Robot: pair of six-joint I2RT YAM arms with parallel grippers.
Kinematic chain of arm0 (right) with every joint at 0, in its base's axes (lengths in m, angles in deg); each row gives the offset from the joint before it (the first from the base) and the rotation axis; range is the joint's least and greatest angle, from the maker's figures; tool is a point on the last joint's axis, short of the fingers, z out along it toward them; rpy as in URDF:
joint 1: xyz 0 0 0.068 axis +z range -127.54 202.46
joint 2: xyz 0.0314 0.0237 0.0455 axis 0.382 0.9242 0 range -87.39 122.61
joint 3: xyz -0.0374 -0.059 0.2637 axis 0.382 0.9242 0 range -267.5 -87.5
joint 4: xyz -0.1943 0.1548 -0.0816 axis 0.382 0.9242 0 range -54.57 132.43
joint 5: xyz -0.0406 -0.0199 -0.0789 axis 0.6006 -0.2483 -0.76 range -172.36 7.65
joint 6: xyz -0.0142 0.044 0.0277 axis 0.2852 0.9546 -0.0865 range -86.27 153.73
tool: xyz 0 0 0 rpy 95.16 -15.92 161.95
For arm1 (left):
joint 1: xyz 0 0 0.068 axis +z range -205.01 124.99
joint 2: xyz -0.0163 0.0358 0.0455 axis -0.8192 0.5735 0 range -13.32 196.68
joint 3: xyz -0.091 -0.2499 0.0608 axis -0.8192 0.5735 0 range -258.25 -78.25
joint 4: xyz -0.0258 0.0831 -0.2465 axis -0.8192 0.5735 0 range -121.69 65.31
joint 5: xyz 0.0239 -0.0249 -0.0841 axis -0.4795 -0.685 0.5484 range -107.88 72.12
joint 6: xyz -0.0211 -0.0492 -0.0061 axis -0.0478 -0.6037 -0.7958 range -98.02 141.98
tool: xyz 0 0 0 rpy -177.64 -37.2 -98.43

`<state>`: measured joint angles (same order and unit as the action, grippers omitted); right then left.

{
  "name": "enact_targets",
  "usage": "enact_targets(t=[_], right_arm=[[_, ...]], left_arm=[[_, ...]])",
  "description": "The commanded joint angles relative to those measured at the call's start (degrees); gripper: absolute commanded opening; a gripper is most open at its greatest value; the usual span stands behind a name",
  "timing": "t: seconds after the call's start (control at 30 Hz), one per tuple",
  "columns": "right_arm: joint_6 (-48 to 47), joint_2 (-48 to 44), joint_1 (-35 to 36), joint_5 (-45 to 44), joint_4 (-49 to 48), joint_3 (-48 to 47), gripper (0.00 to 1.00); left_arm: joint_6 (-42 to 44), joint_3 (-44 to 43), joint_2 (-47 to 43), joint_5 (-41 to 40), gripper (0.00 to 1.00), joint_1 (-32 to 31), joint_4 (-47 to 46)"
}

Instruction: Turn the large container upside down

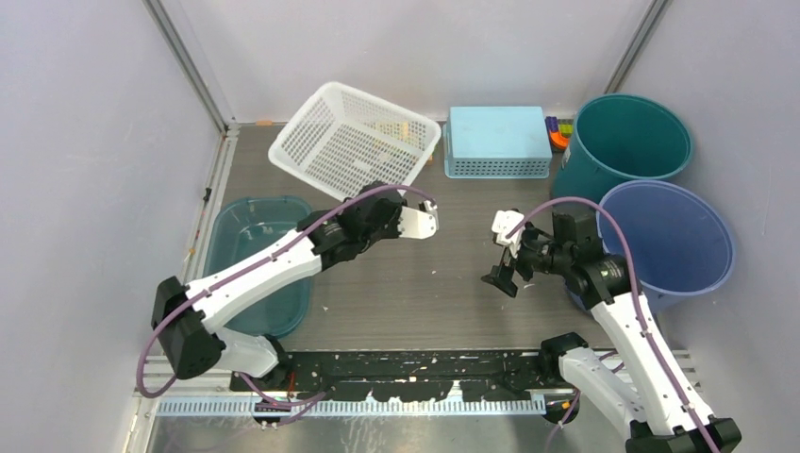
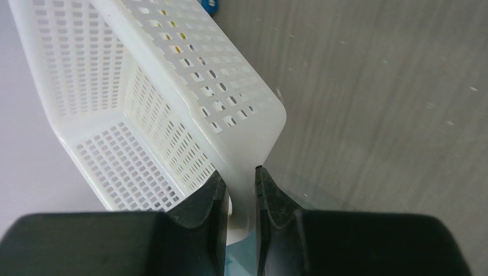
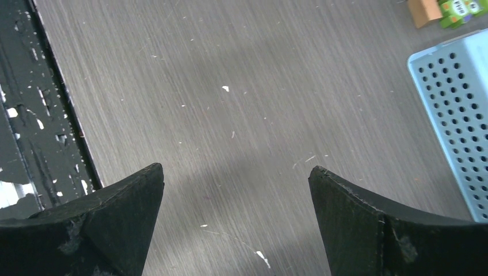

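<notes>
So the large container here looks to be the white basket (image 1: 356,142), the plastic laundry-style one with slotted holes all over its walls and floor. It's held up in the air over the back of the surface (image 1: 425,283), left of centre, tilted up on one side instead of lying flat, with its open mouth facing up and toward the overhead camera.

The left gripper (image 1: 426,213) is pinching the basket's rim (image 2: 253,132) at the near right corner. In the left wrist view the two black fingers are nearly together with just the thin white flange between them. The right gripper (image 1: 503,253) is spread wide over bare surface and holds nothing.

My guess on handling: it should be really light, since it's thin moulded plastic that's mostly holes. It's stiff enough to hold its shape, but the rim will probably flex a bit when all the weight hangs off one corner. Smooth plastic plus a narrow pinch means it could swivel or slip in the fingers mid-flip. The rim is the sensible place to grab, because the walls are too wide to span. A second hold on the opposite rim from the free arm would likely steady it.

Around it there's a light blue perforated box (image 1: 497,142) just to its right. A teal bucket (image 1: 623,142) and a blue bucket (image 1: 665,236) stand at the far right, and a see-through teal bin (image 1: 255,255) sits on the left. It's a bit crowded, so the basket could clip the blue box on the way over.
</notes>
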<state>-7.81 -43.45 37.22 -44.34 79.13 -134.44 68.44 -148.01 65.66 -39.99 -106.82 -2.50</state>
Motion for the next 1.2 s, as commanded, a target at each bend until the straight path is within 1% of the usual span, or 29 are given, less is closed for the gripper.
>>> enact_targets(t=[0.0,0.1,0.27,0.43,0.6,0.7,0.77,0.93,1.03,1.17], right_arm=[[1.0,-0.8,-0.3,-2.4,-1.7,-5.5,1.00],[-0.8,0.1,-0.3,-3.7,0.8,-9.1,1.00],[-2.5,2.9,-0.4,-3.4,5.1,-16.3,1.00],[-4.1,7.0,-0.4,1.0,9.8,-22.5,1.00],[-8.5,9.3,-0.4,6.2,13.4,-25.1,1.00],[-10.8,9.8,-0.4,8.0,13.1,-24.2,1.00],[-11.2,9.6,-0.4,7.8,11.2,-22.5,1.00],[-13.9,6.5,-0.4,8.0,5.2,-14.3,1.00],[-18.7,5.5,-0.4,9.7,4.4,-10.3,1.00],[-19.5,4.0,-0.4,10.2,2.0,-7.0,1.00]], left_arm=[[-6.3,-4.6,-6.1,8.3,0.01,-0.2,10.4],[-10.2,-6.2,-7.7,13.9,0.01,-1.4,14.1],[-14.5,-6.1,-8.9,20.7,0.00,-4.0,17.0],[-17.3,-4.4,-8.6,25.9,0.00,-6.3,17.5],[-20.1,-3.3,-6.5,29.2,0.00,-8.0,16.7],[-22.4,-3.8,-4.7,32.4,0.00,-8.3,16.2],[-23.7,-4.1,-3.5,34.2,0.00,-8.6,15.9],[-26.5,-4.7,-0.4,38.1,0.00,-9.2,15.9],[-27.2,-4.4,1.3,39.8,0.00,-10.0,15.9],[-28.7,-5.3,3.4,42.9,0.01,-10.6,16.1]])
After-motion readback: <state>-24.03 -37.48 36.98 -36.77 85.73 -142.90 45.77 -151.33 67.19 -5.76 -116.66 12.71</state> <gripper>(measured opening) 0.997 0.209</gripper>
